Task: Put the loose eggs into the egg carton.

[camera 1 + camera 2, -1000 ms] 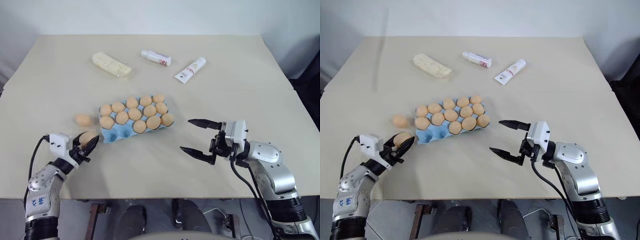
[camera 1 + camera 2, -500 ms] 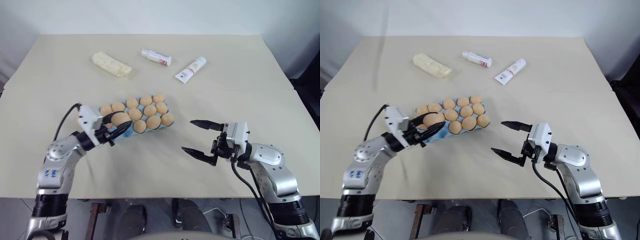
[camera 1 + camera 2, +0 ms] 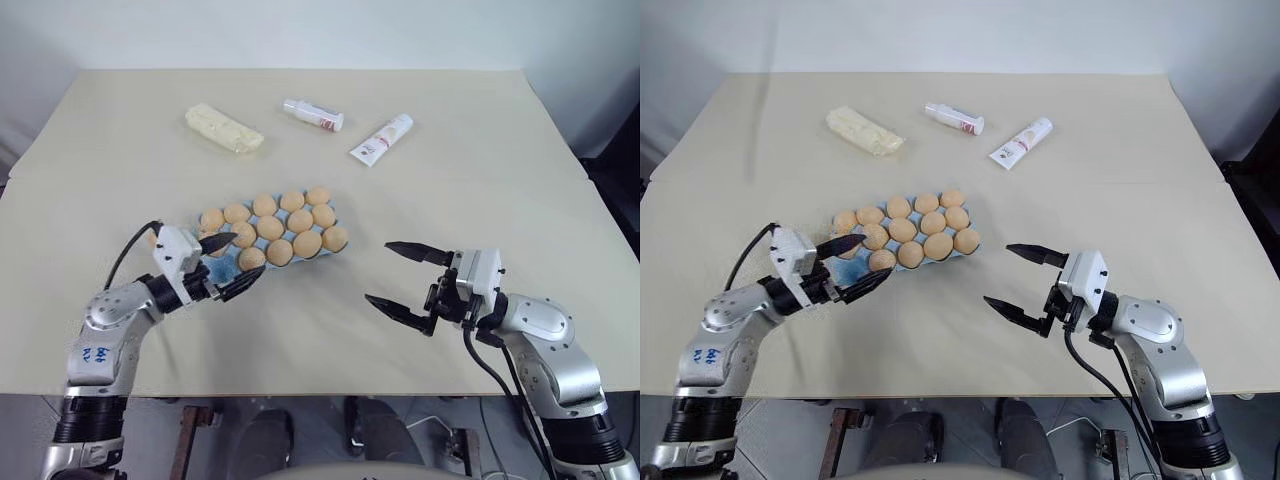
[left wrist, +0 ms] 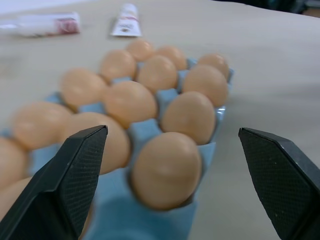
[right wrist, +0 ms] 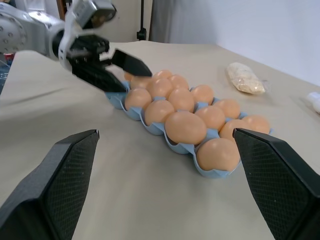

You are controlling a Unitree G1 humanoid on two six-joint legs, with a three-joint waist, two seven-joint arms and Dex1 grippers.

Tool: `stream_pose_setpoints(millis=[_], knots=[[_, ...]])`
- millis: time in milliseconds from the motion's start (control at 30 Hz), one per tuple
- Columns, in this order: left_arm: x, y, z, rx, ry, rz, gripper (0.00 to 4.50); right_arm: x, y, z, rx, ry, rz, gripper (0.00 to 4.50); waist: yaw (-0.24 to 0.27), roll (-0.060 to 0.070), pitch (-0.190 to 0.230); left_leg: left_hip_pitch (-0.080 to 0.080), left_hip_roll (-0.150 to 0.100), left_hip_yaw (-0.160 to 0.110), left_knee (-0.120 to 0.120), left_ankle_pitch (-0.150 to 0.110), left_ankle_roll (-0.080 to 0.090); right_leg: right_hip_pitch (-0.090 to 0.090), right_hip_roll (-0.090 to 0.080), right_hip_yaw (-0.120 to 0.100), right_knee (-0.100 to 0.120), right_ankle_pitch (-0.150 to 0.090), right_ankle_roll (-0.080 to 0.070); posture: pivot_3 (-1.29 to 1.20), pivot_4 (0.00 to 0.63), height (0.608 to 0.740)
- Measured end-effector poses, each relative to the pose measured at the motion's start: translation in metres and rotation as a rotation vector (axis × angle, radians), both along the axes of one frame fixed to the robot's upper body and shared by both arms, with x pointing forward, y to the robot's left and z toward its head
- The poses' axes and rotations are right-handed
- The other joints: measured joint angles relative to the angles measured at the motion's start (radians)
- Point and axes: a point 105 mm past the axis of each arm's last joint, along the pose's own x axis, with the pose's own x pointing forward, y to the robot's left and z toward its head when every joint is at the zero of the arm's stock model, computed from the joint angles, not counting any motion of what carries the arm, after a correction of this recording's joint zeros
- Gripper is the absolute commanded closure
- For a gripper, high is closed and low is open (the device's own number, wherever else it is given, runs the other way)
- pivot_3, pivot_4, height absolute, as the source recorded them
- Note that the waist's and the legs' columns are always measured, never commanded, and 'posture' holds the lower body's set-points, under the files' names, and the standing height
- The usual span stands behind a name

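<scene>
Eggs in carton: fourteen eggs point(image 3: 270, 228) by my count, one of them half hidden behind my upper left finger.
Cups: three rows of five; the near-left corner cup holds no egg.
Carton: one, light blue point(image 3: 224, 266), on the table point(image 3: 480, 180) a little left of the middle, between my two grippers.
Carton's long axis: runs from near-left to far-right in the head views.
Other items: one pale-yellow wrapped block point(image 3: 224, 128), one small white bottle point(image 3: 312, 115), one white tube point(image 3: 381, 139), all at the far side, well apart from the carton.
Left gripper point(image 3: 250, 254): jaws wide apart and holding nothing, one on either side of the near-left end of the carton.
Right gripper point(image 3: 376, 271): jaws spread wide, empty, right of the carton and apart from it.
Change since a second ago: my left jaws were shut on an egg beside the carton's near-left corner; that newest egg point(image 3: 251, 258) now sits in the front row.
Loose egg seen earlier left of the carton: that spot is now behind my left hand, so I cannot tell.
</scene>
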Motion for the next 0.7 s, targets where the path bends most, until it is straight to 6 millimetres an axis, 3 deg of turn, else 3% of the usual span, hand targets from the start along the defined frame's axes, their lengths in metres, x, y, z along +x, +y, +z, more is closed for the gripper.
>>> stream_pose_setpoints(millis=[133, 333, 567, 700], knots=[[-0.024, 0.048, 0.005, 0.035, -0.018, 0.14, 0.03, 0.004, 0.001, 0.0, -0.013, 0.003, 0.038, 0.0, -0.015, 0.0, 0.0, 0.0, 0.0, 0.0, -0.002, 0.0, 0.001, 0.0, 0.0, 0.0, -0.001, 0.0, 0.0, 0.0, 0.15, 0.74], [-0.069, 0.116, -0.021, 0.038, 0.053, 0.427, 0.03, 0.01, 0.008, 0.003, -0.016, -0.004, 0.099, 0.0, -0.02, 0.0, 0.0, 0.0, 0.0, 0.0, -0.002, -0.001, 0.001, 0.0, -0.001, -0.001, -0.003, -0.001, -0.001, 0.0, 0.15, 0.74], [-0.092, 0.143, -0.036, -0.014, 0.078, 0.655, 0.03, 0.011, 0.015, 0.005, -0.005, -0.009, 0.137, 0.0, -0.007, 0.0, 0.0, 0.0, 0.0, -0.001, -0.001, -0.001, 0.002, 0.001, -0.002, -0.001, -0.003, -0.001, -0.001, 0.0, 0.15, 0.74], [-0.086, 0.143, -0.032, -0.061, 0.06, 0.694, 0.03, 0.011, 0.015, 0.006, -0.006, -0.012, 0.146, 0.0, 0.004, 0.0, 0.0, 0.0, 0.0, -0.001, -0.001, -0.001, 0.002, 0.001, -0.002, -0.001, -0.003, -0.001, -0.001, 0.0, 0.15, 0.74]])
